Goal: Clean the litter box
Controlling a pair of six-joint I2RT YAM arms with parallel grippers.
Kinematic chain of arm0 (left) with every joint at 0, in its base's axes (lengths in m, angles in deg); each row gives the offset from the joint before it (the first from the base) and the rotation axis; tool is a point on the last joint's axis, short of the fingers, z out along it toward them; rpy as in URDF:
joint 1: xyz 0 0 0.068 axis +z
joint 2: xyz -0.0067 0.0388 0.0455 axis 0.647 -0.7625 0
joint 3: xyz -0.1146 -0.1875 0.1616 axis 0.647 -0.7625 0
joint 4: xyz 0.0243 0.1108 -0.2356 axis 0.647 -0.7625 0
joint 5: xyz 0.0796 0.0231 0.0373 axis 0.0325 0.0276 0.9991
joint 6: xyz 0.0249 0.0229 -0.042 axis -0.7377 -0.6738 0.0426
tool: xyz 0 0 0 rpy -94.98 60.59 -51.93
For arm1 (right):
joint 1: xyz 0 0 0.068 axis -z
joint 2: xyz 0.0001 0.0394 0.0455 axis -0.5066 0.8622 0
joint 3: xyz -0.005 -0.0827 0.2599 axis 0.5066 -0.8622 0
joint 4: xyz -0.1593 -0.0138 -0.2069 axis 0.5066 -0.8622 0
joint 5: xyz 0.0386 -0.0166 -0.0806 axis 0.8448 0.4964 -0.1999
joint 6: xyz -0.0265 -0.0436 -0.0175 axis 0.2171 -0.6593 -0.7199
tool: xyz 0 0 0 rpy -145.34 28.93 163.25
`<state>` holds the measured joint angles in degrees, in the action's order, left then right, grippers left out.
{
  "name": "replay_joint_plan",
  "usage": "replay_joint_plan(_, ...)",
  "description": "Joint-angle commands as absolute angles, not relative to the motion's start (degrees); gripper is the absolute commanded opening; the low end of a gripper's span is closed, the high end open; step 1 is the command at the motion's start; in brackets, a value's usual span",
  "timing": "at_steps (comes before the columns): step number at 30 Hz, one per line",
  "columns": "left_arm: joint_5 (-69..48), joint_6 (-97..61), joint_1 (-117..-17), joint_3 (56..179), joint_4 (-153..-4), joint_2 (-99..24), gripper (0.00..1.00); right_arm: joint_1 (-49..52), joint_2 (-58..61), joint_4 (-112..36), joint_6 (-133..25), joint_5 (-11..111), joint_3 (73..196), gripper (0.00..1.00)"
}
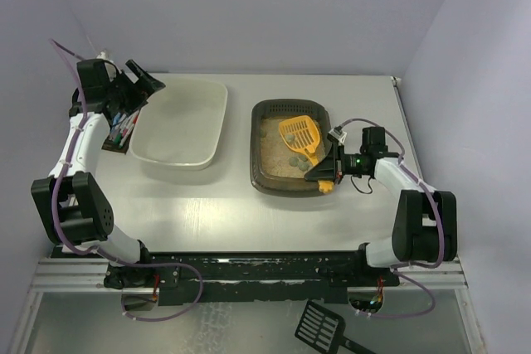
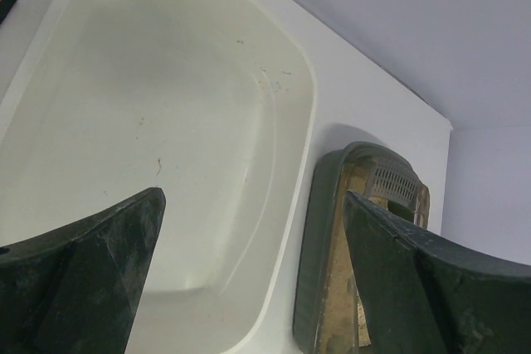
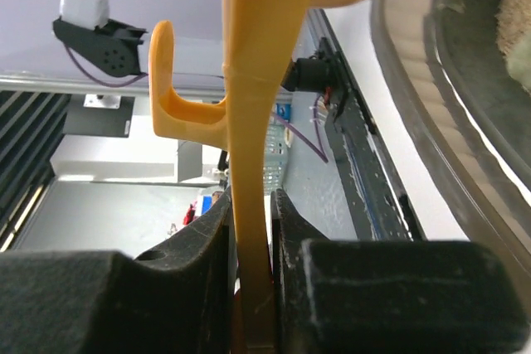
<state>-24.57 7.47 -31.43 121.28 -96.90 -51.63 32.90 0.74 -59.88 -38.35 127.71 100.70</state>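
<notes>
From the top view, the litter box (image 1: 259, 148) sits on the bench (image 1: 249, 213) right of centre, just beside the white tub (image 1: 222, 118) but apart from it. It holds a bed of beige litter and a few grey-green lumps (image 1: 294, 160). A yellow scoop (image 1: 299, 133) lies with its slotted head over the litter, its handle running to the near right corner where the right claw (image 1: 325, 174) meets it. The left claw (image 1: 141, 80) hangs over the tub's far left corner. I judge the tray to be thin plastic, fairly stiff but made bottom-heavy by loose litter that would slide if it tipped. It is best taken by the rolled rim on a long side and kept level, while the scoop is light and rigid. The left wrist view shows the left claw released, fingers (image 2: 124, 254) spread wide with nothing between them. It also shows what the top view cannot: the tub's (image 2: 166, 80) floor carries only faint specks. The box's dark wall (image 2: 319, 230) shows at the right. The right wrist view confirms the grip that is too small to read from above. The right claw (image 3: 249, 213) is clenched on the scoop handle (image 3: 249, 122), pinching its thin flat edge. The curved band at the right is probably the box rim, though it is too blurred to be sure.
</notes>
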Motion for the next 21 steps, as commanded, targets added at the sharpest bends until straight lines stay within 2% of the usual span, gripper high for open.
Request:
replay_joint_plan(1,-24.28,6.73,-31.41,120.66,-94.55,-50.43,1.00,31.45,3.61,-71.15,-53.90,135.98,106.79,0.00)
replay_joint_plan(5,-24.15,5.43,-31.42,121.89,-96.12,-50.60,1.00,30.71,7.06,-82.82,-66.76,133.12,113.45,0.00)
replay_joint_plan(9,-25.39,0.67,-31.15,128.70,-102.60,-51.95,1.00,26.97,14.00,-104.97,-84.86,119.92,131.00,0.00)
replay_joint_plan(11,-26.77,-1.00,-30.43,132.25,-106.09,-53.15,1.00,24.49,18.39,-111.23,-88.15,118.40,138.92,0.00)
replay_joint_plan(14,-29.20,-0.34,-28.04,132.97,-106.72,-52.78,1.00,21.37,24.88,-115.74,-88.73,118.57,149.47,0.00)
replay_joint_plan(17,-30.05,1.06,-25.04,131.41,-105.01,-51.24,0.99,17.06,32.94,-115.21,-83.34,115.69,162.23,0.00)
replay_joint_plan(21,-31.55,-0.65,-21.81,133.82,-110.31,-52.20,1.00,13.67,42.77,-111.80,-76.31,114.10,174.67,0.00)
